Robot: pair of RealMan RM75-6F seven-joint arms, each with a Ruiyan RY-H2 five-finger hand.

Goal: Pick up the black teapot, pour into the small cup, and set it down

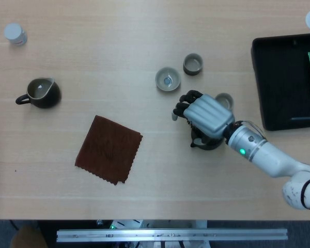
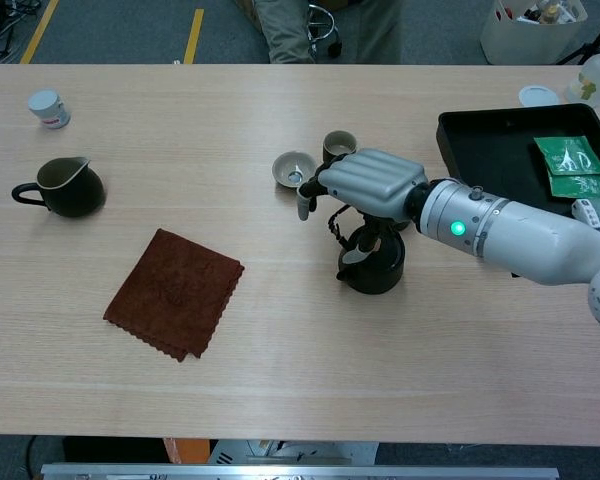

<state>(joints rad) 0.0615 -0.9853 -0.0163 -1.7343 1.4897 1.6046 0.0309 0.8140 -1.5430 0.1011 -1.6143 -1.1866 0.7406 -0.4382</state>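
The black teapot (image 1: 207, 141) (image 2: 373, 268) stands on the table right of centre. My right hand (image 1: 205, 113) (image 2: 367, 181) hangs right above it and covers its top, fingers (image 2: 303, 203) apart and bent down past its left side. Any contact with the pot's handle is hidden under the palm. A small pale cup (image 1: 168, 80) (image 2: 294, 168) sits just beyond the hand, and a darker cup (image 1: 192, 64) (image 2: 338, 146) stands behind it. My left hand shows in neither view.
A black tray (image 1: 279, 103) (image 2: 480, 130) with green packets lies to the right. A brown cloth (image 1: 109, 149) (image 2: 174, 292) lies left of centre, with a dark pitcher (image 1: 41, 93) (image 2: 65, 187) and a white jar (image 1: 15, 34) (image 2: 48, 107) at far left. A small round piece (image 1: 226, 99) peeks from behind the hand.
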